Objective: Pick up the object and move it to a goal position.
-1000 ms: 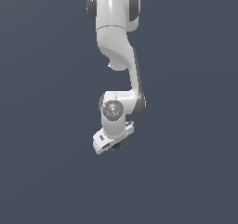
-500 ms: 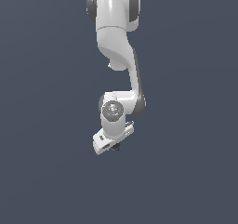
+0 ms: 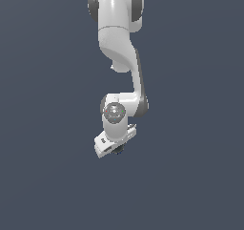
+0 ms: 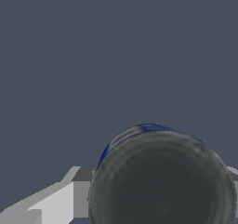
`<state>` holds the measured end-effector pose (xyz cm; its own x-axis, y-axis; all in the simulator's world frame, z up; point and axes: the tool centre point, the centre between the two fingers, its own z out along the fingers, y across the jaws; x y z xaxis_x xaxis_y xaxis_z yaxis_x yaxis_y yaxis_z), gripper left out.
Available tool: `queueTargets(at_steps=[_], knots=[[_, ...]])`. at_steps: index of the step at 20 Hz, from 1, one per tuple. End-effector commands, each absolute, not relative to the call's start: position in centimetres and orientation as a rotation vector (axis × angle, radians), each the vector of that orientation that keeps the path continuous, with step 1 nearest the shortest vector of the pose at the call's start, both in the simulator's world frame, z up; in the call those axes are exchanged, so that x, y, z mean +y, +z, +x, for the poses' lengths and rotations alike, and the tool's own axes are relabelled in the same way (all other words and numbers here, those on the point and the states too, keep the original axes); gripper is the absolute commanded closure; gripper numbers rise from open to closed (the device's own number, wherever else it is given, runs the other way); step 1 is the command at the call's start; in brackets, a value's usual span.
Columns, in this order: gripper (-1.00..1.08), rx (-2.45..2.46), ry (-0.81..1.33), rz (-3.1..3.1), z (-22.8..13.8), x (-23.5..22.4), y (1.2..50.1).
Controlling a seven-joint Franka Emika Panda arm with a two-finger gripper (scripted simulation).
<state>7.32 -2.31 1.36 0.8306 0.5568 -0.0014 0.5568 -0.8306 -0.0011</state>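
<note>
The object [image 4: 162, 176] is a dark, nearly black can seen end-on with a blue rim along one edge, and it fills much of the wrist view. It sits between the white and grey fingers [image 4: 65, 195] of my gripper [image 4: 160, 190], which is shut on it. In the exterior view, the white arm hangs down from the top. The gripper [image 3: 113, 148] is at its low end, tilted toward the exterior view's left. There the object [image 3: 118, 151] shows only as a small dark spot under the white hand. Most of it is hidden by the hand.
A plain dark blue-grey background fills both views. No table, container or other object shows.
</note>
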Motion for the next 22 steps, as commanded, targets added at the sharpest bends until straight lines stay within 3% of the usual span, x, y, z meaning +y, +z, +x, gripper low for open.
queueTargets(at_steps=[1, 22], knots=[[1.08, -0.913, 0.001, -3.006, 7.0, -2.8, 1.5], [1.08, -0.913, 0.000, -3.006, -1.8, -11.8, 2.9]])
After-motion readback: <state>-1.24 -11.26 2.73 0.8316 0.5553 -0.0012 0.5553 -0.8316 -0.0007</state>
